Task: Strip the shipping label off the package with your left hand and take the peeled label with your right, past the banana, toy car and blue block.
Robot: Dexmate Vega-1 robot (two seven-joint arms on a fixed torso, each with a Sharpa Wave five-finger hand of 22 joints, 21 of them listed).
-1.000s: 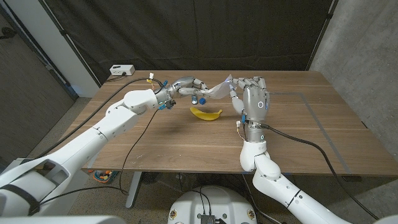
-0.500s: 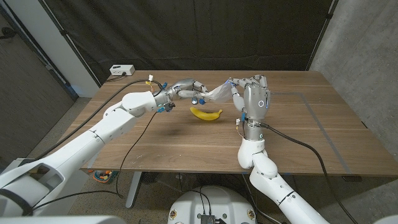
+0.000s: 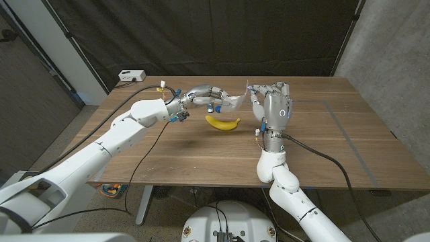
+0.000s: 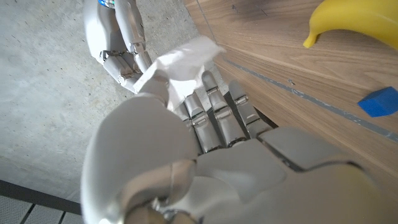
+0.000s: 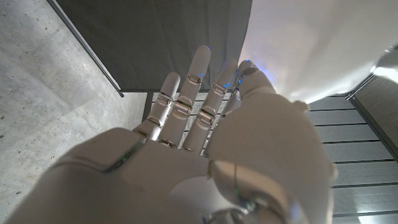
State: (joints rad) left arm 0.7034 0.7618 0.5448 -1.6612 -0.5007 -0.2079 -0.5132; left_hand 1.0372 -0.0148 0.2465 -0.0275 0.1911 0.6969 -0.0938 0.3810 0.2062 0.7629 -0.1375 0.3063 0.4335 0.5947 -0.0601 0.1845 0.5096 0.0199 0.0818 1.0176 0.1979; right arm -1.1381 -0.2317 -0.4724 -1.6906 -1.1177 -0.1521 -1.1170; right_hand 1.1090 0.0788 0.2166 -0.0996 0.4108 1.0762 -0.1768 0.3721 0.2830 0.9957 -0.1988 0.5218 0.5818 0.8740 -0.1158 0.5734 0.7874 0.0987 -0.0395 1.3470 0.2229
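A white box (image 3: pixel 132 75) with a cable is seen at the far left corner of the bench (image 3: pixel 201 154). The left hand (image 3: pixel 200 93) is held well above the far middle of the bench, its fingers (image 4: pixel 214 112) closed on one end of the white label (image 3: pixel 234 99), which is lifted clear of the surface and stretched toward the right hand (image 3: pixel 272 104). No package can be made out. Just beside and below the left hand a small blue block (image 3: pixel 217 107) is seen, with the banana (image 3: pixel 223 122) lying in front of it; the toy car cannot be told apart.

The right hand is raised upright just right of the label, fingers bent, thumb and index finger brought together at its edge; whether the label's free end is already pinched cannot be told, though it appears to be touched by the fingertips.

The step in hand is judged to be the handover. It would be done well if the label were kept taut and level by the left hand while the free edge is closed on firmly by the right thumb and a finger, and release were delayed until that pinch is secure. The sticky face should be kept off the other fingers.

Counted: one label, one banana, one blue block, one white box, two hands.
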